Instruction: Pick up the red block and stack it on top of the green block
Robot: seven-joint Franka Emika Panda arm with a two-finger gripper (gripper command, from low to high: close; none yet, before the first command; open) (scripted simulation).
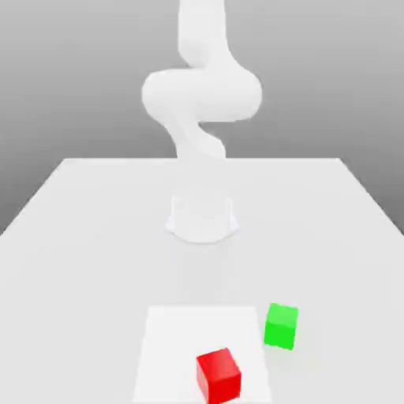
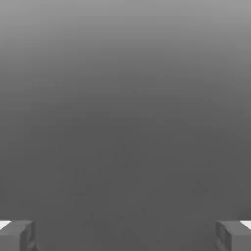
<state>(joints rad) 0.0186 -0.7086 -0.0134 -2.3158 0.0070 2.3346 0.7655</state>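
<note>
In the exterior view the white arm (image 1: 201,102) rose from its round base (image 1: 202,219) near the middle of the pale worktop (image 1: 71,237), its upper links curling up past the frame's top. The red block (image 1: 218,375) sat close to the worktop's near edge, on a lighter square patch (image 1: 170,339), roughly midway between the side edges. The green block (image 1: 281,326) stood a little farther from that edge and toward the exterior view's right, at the patch's border, near the red block but apart from it (a clear gap showed between them). Both cubes rested flat on the surface with their top faces uncovered. Wide bare surface lay all around them: between the blocks and the base, and out to both side edges. The hand view gave what the exterior view did not: the gripper (image 2: 125,235), with its two grey fingertips (image 2: 17,235) set far apart at opposite sides of the frame, spread wide with nothing between them. Beyond them lay plain grey background, so the hand pointed away from the blocks.
</note>
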